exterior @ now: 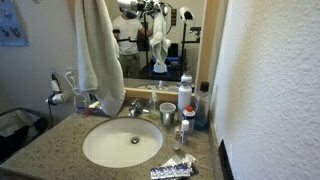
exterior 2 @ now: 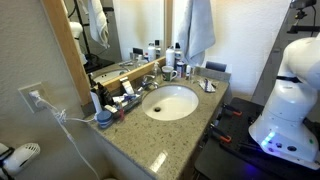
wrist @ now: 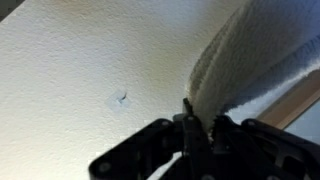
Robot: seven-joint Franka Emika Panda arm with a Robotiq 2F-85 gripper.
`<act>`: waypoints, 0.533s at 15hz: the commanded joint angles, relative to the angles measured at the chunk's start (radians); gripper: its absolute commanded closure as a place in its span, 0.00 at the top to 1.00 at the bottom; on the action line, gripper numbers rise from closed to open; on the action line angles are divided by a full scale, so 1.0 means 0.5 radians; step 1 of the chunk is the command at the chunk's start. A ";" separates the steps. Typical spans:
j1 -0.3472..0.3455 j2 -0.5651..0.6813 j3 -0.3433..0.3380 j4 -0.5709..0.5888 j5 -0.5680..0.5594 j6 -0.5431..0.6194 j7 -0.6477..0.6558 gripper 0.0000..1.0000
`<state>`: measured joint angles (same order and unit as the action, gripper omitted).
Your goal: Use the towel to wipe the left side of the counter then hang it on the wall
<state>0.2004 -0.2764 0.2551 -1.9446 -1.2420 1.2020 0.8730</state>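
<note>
The pale grey-white towel [exterior: 100,50] hangs long and limp from above the picture's top edge, over the counter's [exterior: 55,145] right end. It ends just above the clutter by the mirror. In an exterior view the towel [exterior 2: 198,28] hangs at the far end of the counter [exterior 2: 150,138], beside the wall [exterior 2: 235,35]. The gripper shows only in the wrist view: my gripper [wrist: 200,128] is shut on a bunched edge of the towel [wrist: 250,60]. It is held close to the white stucco wall [wrist: 70,60]. A small hook or nail [wrist: 120,98] sticks out of the wall left of the towel.
An oval white sink [exterior: 122,142] with a faucet [exterior: 137,107] sits mid-counter. Bottles and a cup [exterior: 167,112] crowd the right rear, and a packet [exterior: 172,170] lies at the front. A wall outlet [exterior 2: 31,97] with a cord, a hair dryer [exterior 2: 25,152] and the robot base [exterior 2: 290,100] are nearby.
</note>
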 commanded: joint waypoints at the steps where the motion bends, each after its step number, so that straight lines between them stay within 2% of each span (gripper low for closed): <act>1: -0.077 0.000 -0.098 0.136 -0.203 0.018 -0.046 0.03; 5: -0.154 0.042 -0.261 0.277 -0.431 0.219 -0.095 0.03; 8: -0.217 0.068 -0.369 0.350 -0.522 0.400 -0.094 0.03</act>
<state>0.1242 -0.2715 0.1020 -1.8302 -1.4606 1.3370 0.8495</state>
